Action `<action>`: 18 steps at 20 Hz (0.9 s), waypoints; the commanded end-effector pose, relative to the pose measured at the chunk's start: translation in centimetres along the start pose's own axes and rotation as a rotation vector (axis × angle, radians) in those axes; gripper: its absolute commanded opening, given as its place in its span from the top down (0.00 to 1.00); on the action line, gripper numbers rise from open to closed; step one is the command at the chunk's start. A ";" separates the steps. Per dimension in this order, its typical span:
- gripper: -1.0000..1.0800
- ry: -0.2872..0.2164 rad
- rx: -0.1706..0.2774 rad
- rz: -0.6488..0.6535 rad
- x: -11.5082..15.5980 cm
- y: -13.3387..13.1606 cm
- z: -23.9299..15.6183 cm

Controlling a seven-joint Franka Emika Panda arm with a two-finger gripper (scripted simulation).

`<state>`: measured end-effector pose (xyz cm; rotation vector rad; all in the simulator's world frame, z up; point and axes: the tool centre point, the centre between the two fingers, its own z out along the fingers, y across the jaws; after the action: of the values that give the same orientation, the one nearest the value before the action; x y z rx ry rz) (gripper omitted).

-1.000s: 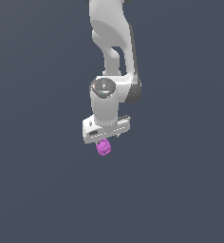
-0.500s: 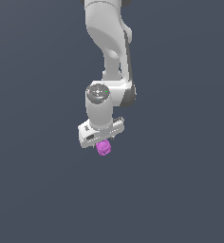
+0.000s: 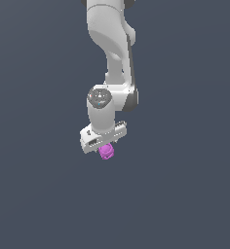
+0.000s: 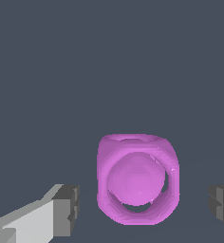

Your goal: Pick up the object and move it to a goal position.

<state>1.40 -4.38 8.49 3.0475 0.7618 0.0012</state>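
The object (image 3: 106,151) is a small magenta-purple knobbly lump with a ring-like rim, resting on the dark grey floor just under the white hand. My gripper (image 3: 105,147) hangs straight over it. In the wrist view the object (image 4: 137,185) sits between the two dark finger pads (image 4: 66,209), with a visible gap on each side. The jaws stand open around it and do not touch it. In the exterior view the fingers are mostly hidden by the hand.
The floor (image 3: 185,194) is a plain dark grey surface. The white arm (image 3: 112,44) rises from the hand toward the top of the exterior view. No other objects show.
The hand has come down a little and shifted slightly toward the exterior view's left, settling around the object. The object has not moved.
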 end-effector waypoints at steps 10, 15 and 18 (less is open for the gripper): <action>0.04 -0.001 0.001 -0.004 -0.1 0.0 4.5; 1.00 -0.001 0.001 -0.004 0.0 0.0 4.5; 1.00 -0.001 0.001 -0.004 0.0 0.0 4.5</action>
<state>1.39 -4.43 4.04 3.0461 0.7671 0.0009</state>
